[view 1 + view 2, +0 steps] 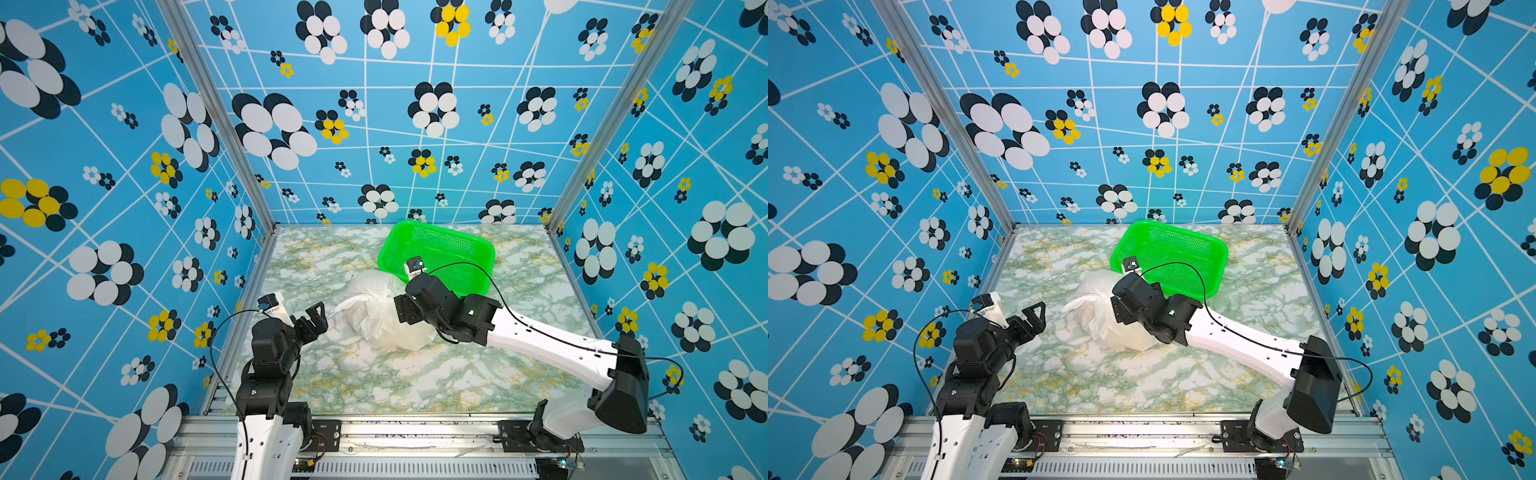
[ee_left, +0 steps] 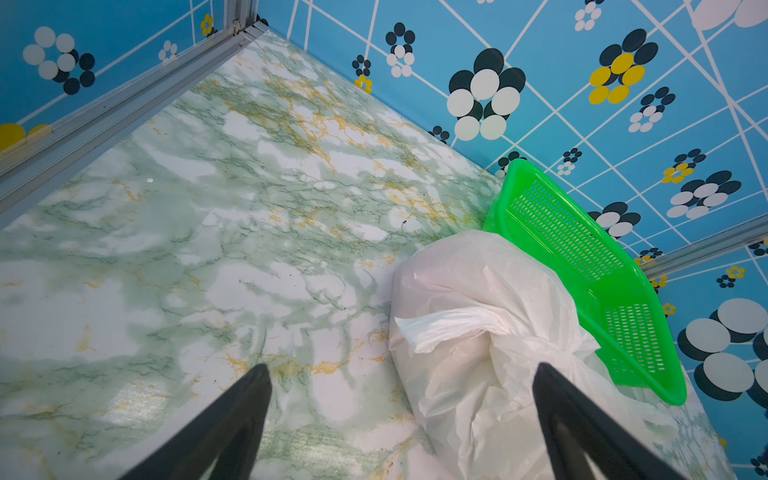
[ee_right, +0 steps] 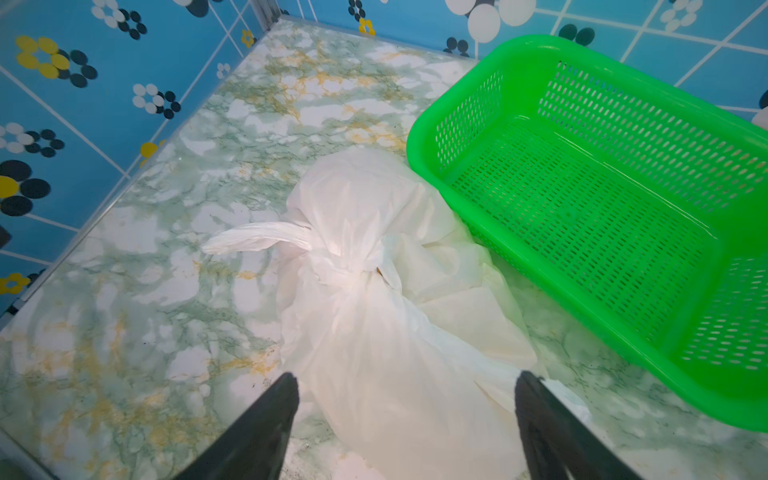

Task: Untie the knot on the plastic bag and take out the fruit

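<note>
As I judge it, nothing of the job is done yet. The knot [image 3: 353, 266] sits tied on the white plastic bag [image 1: 374, 316], which lies on the bench [image 1: 374, 382] against the green mesh basket [image 3: 469, 116], and the basket holds nothing. I cannot see the fruit; presumably it is all inside the bag. My right pincer [image 3: 407, 377] hangs over the bag with its jaws spread, gripping nothing. My left pincer [image 1: 314, 318] waits wide open beside it. Untying and unloading both remain.

Blue flowered walls [image 1: 124, 166] (marbled green floor [image 1: 415, 374])
</note>
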You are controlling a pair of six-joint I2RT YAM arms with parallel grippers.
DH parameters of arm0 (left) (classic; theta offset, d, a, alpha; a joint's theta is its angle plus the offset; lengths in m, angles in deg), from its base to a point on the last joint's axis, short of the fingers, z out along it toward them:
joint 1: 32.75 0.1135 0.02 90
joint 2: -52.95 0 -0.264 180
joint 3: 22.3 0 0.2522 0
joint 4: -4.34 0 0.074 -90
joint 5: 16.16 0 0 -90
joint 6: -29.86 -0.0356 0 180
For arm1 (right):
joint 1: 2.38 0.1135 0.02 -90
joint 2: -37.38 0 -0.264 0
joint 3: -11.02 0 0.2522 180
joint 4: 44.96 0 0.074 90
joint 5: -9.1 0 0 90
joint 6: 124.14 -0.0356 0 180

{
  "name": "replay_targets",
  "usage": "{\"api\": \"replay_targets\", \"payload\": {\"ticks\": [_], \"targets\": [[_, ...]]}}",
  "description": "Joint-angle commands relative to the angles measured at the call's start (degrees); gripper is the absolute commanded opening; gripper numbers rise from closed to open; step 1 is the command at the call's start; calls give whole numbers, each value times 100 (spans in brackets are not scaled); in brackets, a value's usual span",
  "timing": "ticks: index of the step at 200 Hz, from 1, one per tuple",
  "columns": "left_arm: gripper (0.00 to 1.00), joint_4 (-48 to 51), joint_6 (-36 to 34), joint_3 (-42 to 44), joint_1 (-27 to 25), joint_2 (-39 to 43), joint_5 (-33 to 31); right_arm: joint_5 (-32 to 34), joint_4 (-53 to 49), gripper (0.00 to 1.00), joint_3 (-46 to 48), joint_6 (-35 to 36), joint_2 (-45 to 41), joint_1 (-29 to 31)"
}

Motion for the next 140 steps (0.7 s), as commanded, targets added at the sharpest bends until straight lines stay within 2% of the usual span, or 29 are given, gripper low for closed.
{"api": "replay_targets", "payload": {"ticks": [1, 82, 121, 140], "targets": [[99, -47, 64, 41, 21, 48, 8, 204, -398, 83, -307, 32, 326, -3], [99, -39, 86, 51, 25, 65, 13, 50, -501, 85, -1048, 221, 1557, -8], [99, -39, 95, 52, 20, 69, 20, -270, -473, 77, -1288, 200, 1960, 1], [99, -38, 93, 54, 22, 66, 19, -343, -447, 70, -1306, 180, 2051, 1]]}}
